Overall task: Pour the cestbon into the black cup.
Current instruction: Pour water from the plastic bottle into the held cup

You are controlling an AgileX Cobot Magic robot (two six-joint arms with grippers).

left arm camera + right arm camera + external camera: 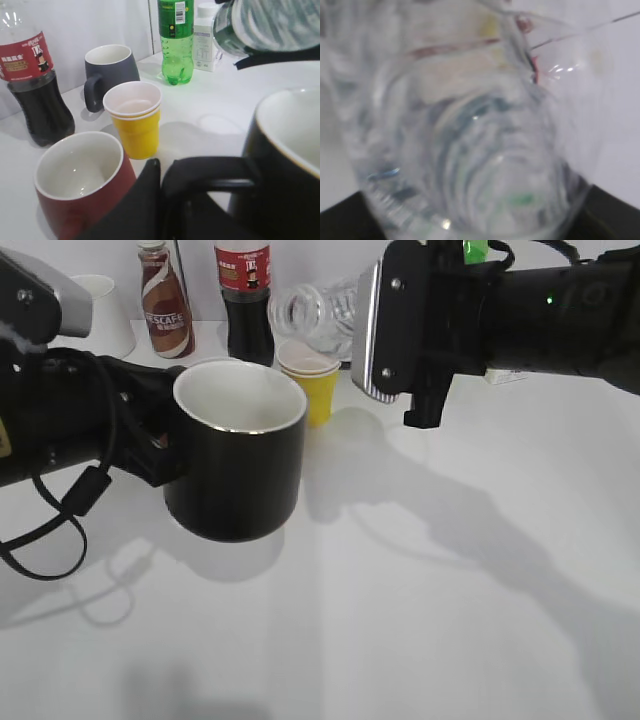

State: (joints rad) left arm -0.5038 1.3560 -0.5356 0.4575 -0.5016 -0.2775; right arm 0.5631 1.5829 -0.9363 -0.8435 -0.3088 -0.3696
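Observation:
The black cup point(238, 455) is glossy with a white inside and is held in the air left of centre, upright. My left gripper point(160, 440) is shut on its loop handle point(212, 172), which shows beside my fingers point(161, 172) in the left wrist view. The cup's body point(287, 165) fills the right of that view. The cestbon point(318, 308) is clear and ribbed. It is tipped onto its side behind and to the right of the cup, apart from it. My right gripper point(362, 325) is shut on it. The bottle fills the right wrist view point(470, 135).
A yellow paper cup point(315, 380) stands just behind the black cup. A cola bottle point(243, 295), a Nescafe bottle point(165, 302) and a white paper cup point(105, 310) line the back. A maroon mug point(80, 185), dark grey mug point(107, 70) and green soda bottle point(175, 40) stand nearby.

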